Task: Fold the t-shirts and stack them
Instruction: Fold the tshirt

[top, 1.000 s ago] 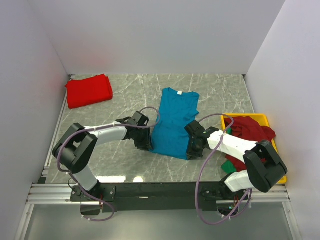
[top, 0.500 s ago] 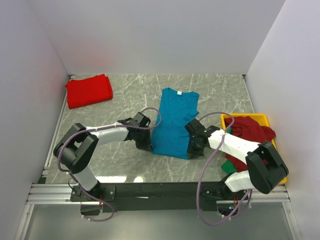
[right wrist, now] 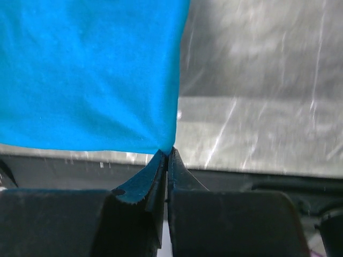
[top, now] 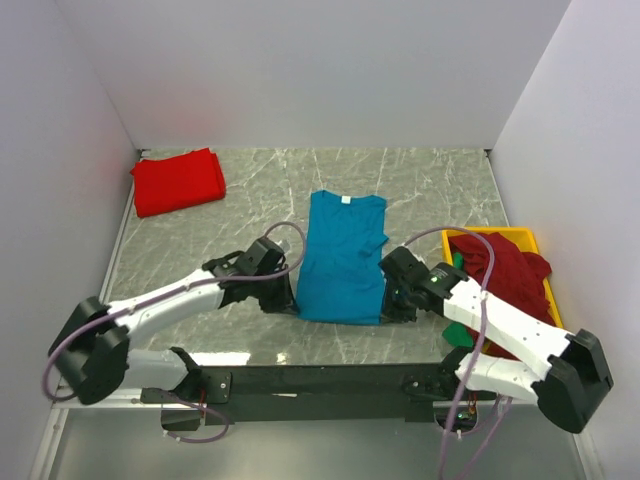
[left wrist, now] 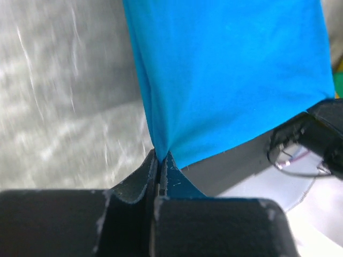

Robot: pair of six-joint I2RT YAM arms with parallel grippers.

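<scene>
The teal-blue t-shirt lies lengthwise in the middle of the table, sleeves folded in, collar at the far end. My left gripper is shut on its near left corner; the left wrist view shows the blue cloth pinched between the jaws. My right gripper is shut on its near right corner, with the cloth stretched from the jaws in the right wrist view. A folded bright red t-shirt lies at the far left. Dark red and green t-shirts lie heaped in the tray.
The yellow plastic tray stands at the right edge of the table. White walls close in the left, back and right. The black rail with the arm bases runs along the near edge, just below the shirt's hem.
Both grippers, holding the shirt's near corners, have lifted a little. The teal-blue shirt has slid nearer, straightened and flattened. Both arms now spread wider.
</scene>
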